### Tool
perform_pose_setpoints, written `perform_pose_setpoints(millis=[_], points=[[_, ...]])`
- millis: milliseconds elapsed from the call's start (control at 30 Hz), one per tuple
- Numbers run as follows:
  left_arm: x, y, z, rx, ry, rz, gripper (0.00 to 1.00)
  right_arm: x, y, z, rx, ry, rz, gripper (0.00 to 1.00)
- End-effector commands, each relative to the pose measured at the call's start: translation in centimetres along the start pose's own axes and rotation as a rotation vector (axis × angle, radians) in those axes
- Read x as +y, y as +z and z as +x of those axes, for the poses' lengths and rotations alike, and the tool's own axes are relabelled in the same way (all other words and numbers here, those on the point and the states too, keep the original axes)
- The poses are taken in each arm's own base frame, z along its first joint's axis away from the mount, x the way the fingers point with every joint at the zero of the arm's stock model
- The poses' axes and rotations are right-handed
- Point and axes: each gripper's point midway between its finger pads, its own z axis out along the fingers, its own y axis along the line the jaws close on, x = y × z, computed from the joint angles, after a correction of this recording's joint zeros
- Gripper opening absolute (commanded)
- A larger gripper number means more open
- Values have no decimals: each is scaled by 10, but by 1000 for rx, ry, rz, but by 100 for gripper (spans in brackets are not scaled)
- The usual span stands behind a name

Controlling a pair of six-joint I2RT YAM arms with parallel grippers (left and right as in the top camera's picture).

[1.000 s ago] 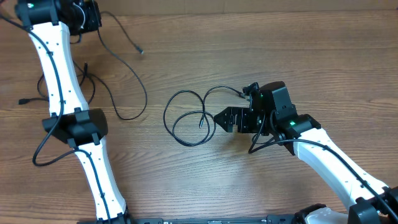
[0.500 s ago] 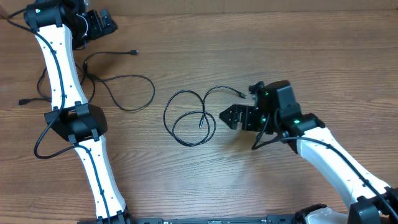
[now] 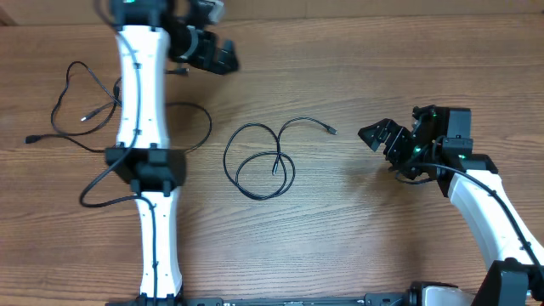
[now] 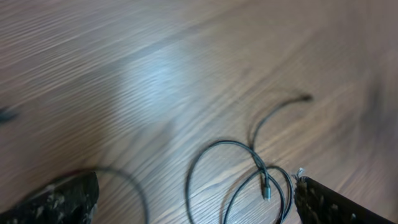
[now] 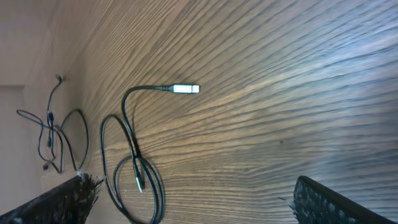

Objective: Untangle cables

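One thin black cable [image 3: 259, 161] lies in two loose loops at the table's middle, its plug [image 3: 331, 130] pointing right. A second cable sprawls at the far left, with an end plug [image 3: 30, 138] near the left edge and a loop [image 3: 208, 126] showing right of the left arm. My left gripper [image 3: 223, 58] hovers open at the far middle, holding nothing; its wrist view looks down on the middle cable's loops [image 4: 249, 171]. My right gripper [image 3: 381, 138] is open, right of the middle cable and apart from it. The right wrist view shows that cable's loops [image 5: 130, 174] and bright plug [image 5: 185, 88].
The left arm [image 3: 140, 102] stretches from the near edge to the far edge and covers part of the second cable. Thicker black wires hang along both arms. The second cable [image 5: 50, 130] shows small in the distance in the right wrist view.
The left gripper opened and swung right from the far-left corner. The cable it held now lies loose at the left. The right gripper drew back to the right from the middle cable.
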Motion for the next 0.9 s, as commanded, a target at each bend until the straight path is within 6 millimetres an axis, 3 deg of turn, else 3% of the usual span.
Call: perform_pose_setpoints(millis=[0,67,167,333,433,700,867], points=[[-42,28,8,92,194,21,100,-5,-4,-5,-9,9,-6,100],[-55,56,28,214,239,-2,100,-7,-5,-7,-15,14,-3,100],[-55,86,61,388,264,-69,97,-7,-5,-7,-17,13,-2,100],[-58,116,110,602,321,-63,92,-5,-5,-9,-26,4,-7,100],[-60,125,129,672,327,-38,89,-5,-5,-10,-29,1,-9,100],[-57,136,155,773,478,18,87,-8,-5,-14,-46,0,11,100],[-39,163,147,740,607,-82,89,-5,-5,-18,-65,-12,0,100]])
